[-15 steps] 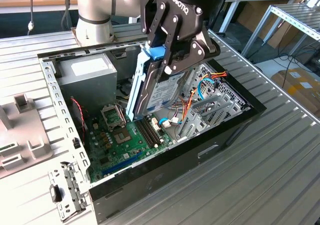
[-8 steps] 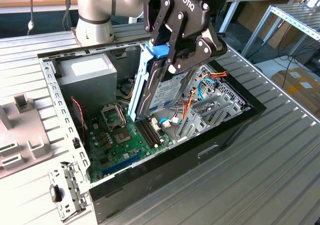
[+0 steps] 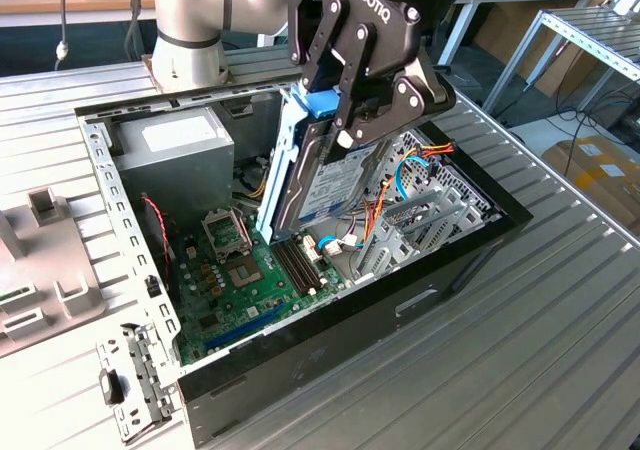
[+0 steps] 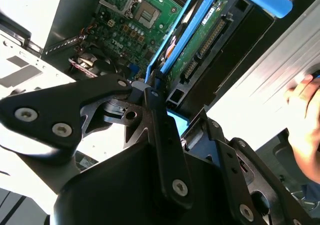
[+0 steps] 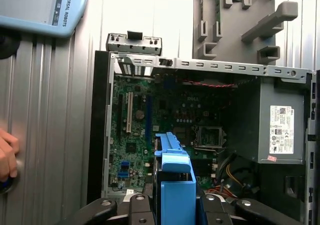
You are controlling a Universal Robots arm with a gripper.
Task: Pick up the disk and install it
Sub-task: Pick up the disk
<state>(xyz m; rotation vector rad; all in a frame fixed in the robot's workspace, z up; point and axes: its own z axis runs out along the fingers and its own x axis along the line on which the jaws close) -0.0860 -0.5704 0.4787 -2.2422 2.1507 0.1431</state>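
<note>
Clamping the disk (image 3: pixel 312 175) on edge, pincer (image 5: pixel 175 205) hangs over the open PC case (image 3: pixel 400 300); white label (image 5: pixel 281 130) on power supply (image 5: pixel 270 95).

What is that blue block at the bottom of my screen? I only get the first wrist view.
Observer: It's the rail of the disk; the exterior view shows its flat body standing steeply on edge, lower end inside the open computer case.
Visitor: Is anything holding it?
Observer: Yes, the claw is clamped on its upper blue end.
Visitor: And its other face?
Observer: The second wrist view shows a green circuit board there.
</note>
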